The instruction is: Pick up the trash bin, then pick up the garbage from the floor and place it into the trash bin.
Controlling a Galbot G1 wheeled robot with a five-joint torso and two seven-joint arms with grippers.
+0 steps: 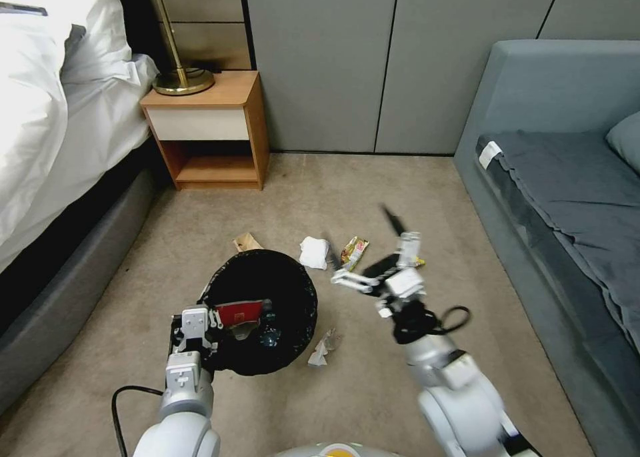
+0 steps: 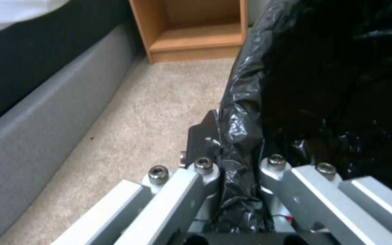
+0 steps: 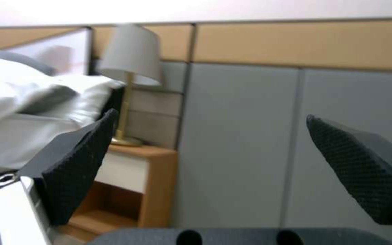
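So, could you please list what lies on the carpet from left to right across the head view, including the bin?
Brown paper scrap → trash bin, held at its rim by the left gripper → white tissue → yellow snack wrapper → right gripper, raised with open jaws.

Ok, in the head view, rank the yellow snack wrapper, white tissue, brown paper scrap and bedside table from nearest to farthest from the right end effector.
From the right end effector:
1. Yellow snack wrapper, just to its left.
2. White tissue, farther left.
3. Brown paper scrap, behind the bin.
4. Bedside table, by the bed.
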